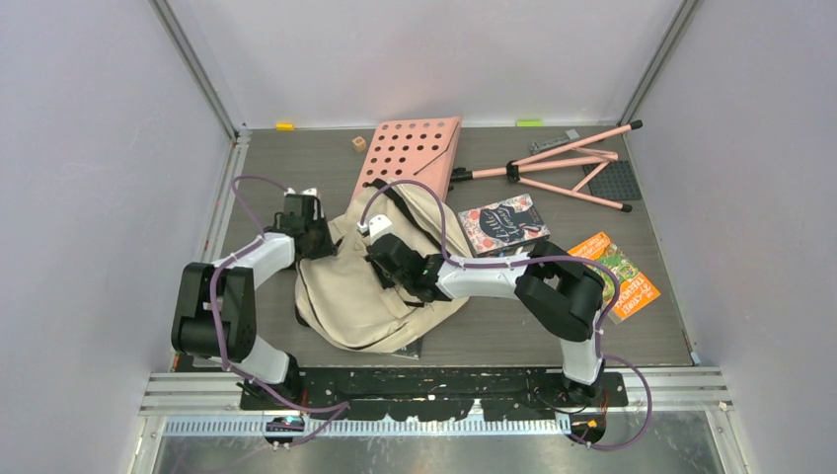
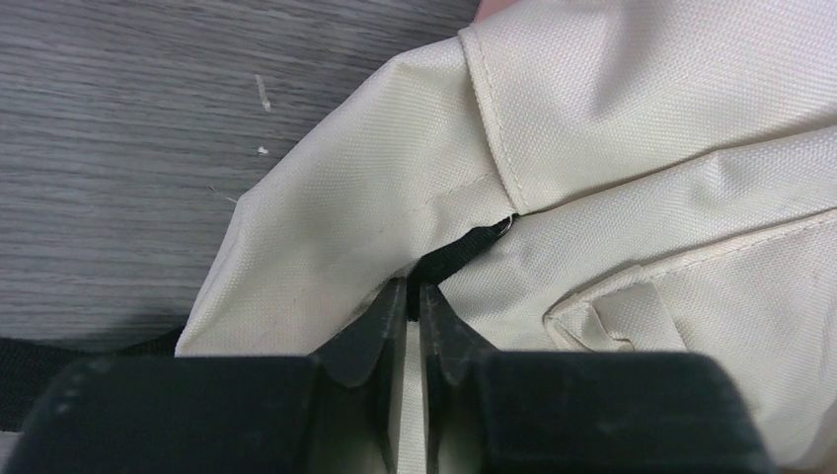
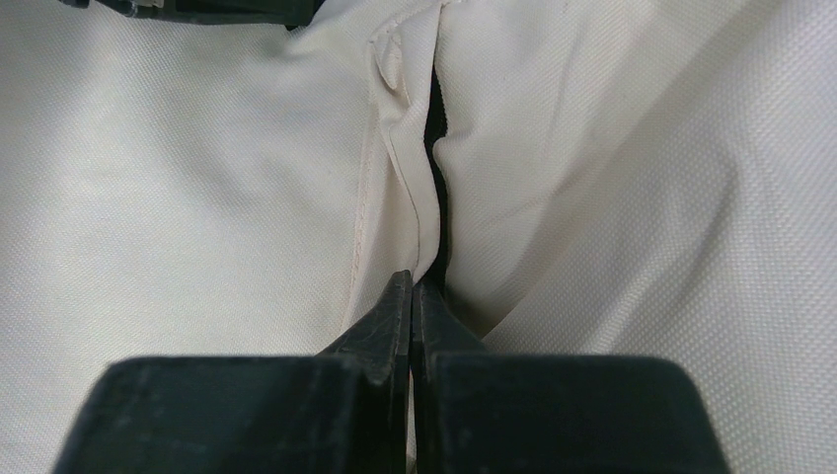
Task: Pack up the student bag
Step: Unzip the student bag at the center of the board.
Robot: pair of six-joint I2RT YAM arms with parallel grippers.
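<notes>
Pinching student bag (image 1: 347,296) fabric, left fingers (image 2: 373,336) and right fingers (image 3: 383,326).

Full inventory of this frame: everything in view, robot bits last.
bag: 1, cream with black straps, centre
board: 1, pink, perforated, behind the bag
stand: 1, pink, folded, far right
floral book: 1, dark, right of the bag
orange book: 1, orange, near right
block: 1, wooden, left of the board
plate: 1, black, beside the stand
yellow piece: 1, far edge, left
green piece: 1, far edge, right
left arm, right arm: 2, black and white
left fingers: shut on the bag's black tab
right fingers: shut on a bag seam
</notes>
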